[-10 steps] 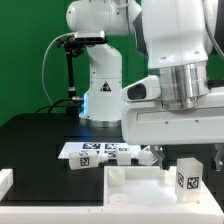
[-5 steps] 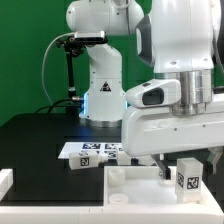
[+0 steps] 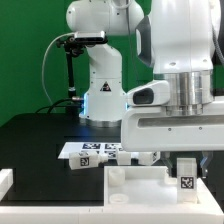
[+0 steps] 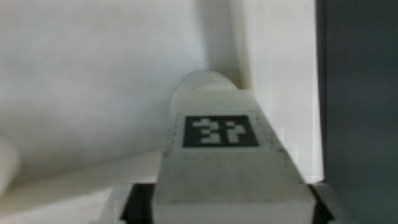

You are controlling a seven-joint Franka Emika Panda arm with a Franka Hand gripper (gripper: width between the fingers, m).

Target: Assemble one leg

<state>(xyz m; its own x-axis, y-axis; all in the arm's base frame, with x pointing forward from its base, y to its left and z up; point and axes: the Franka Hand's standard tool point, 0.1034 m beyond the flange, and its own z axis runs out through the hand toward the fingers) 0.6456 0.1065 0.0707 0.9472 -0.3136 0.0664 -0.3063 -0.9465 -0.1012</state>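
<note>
My gripper [image 3: 186, 165] fills the exterior view's right, low over the large white panel [image 3: 135, 185]. It is shut on a leg [image 3: 186, 180], a small white block with a black-and-white tag facing the camera, held upright at the panel's right corner. In the wrist view the leg [image 4: 222, 130] runs out from between the dark fingers [image 4: 150, 202], which press on both its sides, over the white panel [image 4: 89, 90]. Whether the leg's lower end touches the panel is hidden.
The marker board [image 3: 100, 150] lies behind the panel. Another small tagged leg [image 3: 84, 160] lies at its near edge. A white part [image 3: 5, 180] sits at the exterior view's left edge. My own arm's base [image 3: 100, 95] stands at the back.
The hand has turned at the wrist and come down slightly around the leg. The leg stays at about the same spot at the panel's right corner.
</note>
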